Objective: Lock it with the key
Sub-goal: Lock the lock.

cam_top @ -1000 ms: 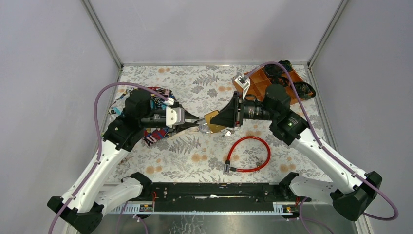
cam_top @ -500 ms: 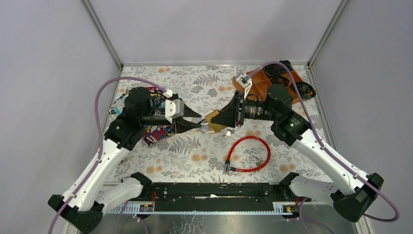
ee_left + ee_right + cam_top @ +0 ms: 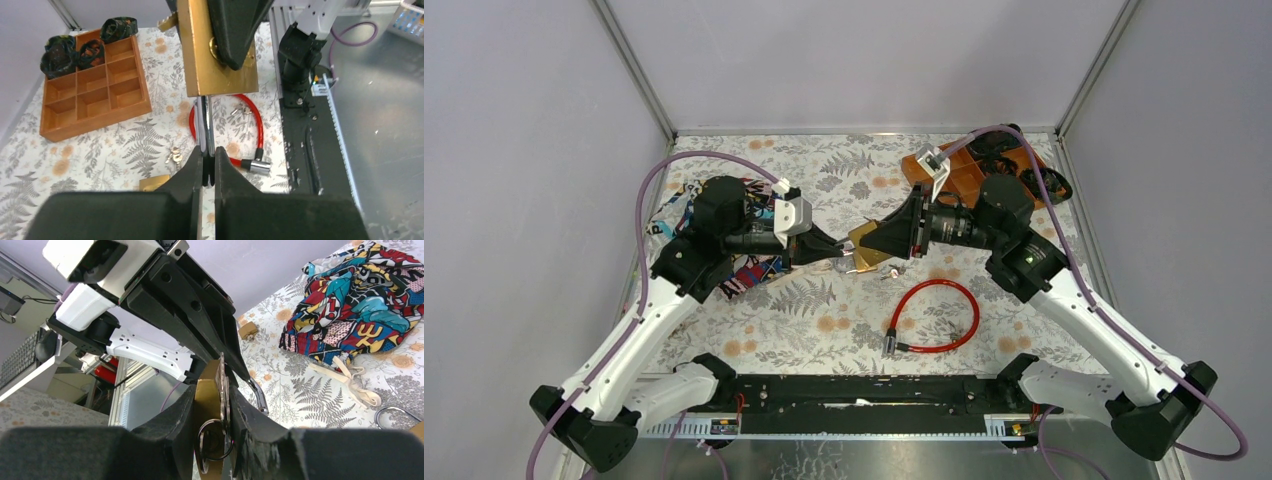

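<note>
Left gripper is pressed together on the shackle, pinching it edge-on from 9 o'clock. Right gripper is clamped on the brass padlock body from 3 o'clock, with a key ring showing between its fingers. The padlock is held up off the table near its centre, between the two claws. Likely one arm braces the body while the other works the shackle. Cannot tell if a key sits in the keyhole.

Outward:
- Red cable lock lies at 5 o'clock of the padlock, apart from it.
- Loose keys lie just beside the cable.
- Wooden compartment tray is in the 1 o'clock corner.
- Patterned cloth is at 9 o'clock by the left arm.

Thin shackle grip could slip or twist.
</note>
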Controlling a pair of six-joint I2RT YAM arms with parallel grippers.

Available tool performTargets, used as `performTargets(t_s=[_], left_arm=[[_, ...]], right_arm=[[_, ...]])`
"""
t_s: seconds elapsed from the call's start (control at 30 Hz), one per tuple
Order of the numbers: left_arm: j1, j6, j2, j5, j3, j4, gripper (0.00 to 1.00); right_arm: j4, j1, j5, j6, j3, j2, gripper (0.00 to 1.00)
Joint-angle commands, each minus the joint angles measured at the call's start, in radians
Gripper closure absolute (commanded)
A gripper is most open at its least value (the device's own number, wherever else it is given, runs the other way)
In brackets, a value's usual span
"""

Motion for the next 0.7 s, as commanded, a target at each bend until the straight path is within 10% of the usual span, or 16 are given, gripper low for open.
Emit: performTargets(t_s=[0.0,0.1,0.13,0.23,0.27,0.67], left_arm=[[-0.01,-0.041,-0.018,0.024,-0.005,0.103,1.0],[-0.01,-0.064,-0.024,0.056,0.003,0.114,1.0],[-0.01,-0.068,-0.025,0.066,0.01,0.107,1.0],[-0.01,-0.028,-0.024,0.06,0.038,0.015,1.0],[-0.01,-0.015,-0.022,0.043,0.05,-0.016,1.0],[-0.03,0.138,0.026,-0.002,0.16,-0.214,1.0]], right_arm=[[0.128,0.002,0.001,-0.01,0.073,-0.053,1.0],[0.071,0.001,-0.027,-0.08,0.078,-0.059,1.0],[0.0,0.001,-0.014,-0.125,0.094,-0.061,0.88],[-0.228,-0.001,0.03,-0.282,0.139,-0.078,0.11],[-0.277,-0.001,0.053,-0.319,0.145,-0.088,0.02],[-0.285,0.0,0.017,-0.549,0.088,-0.101,0.01]])
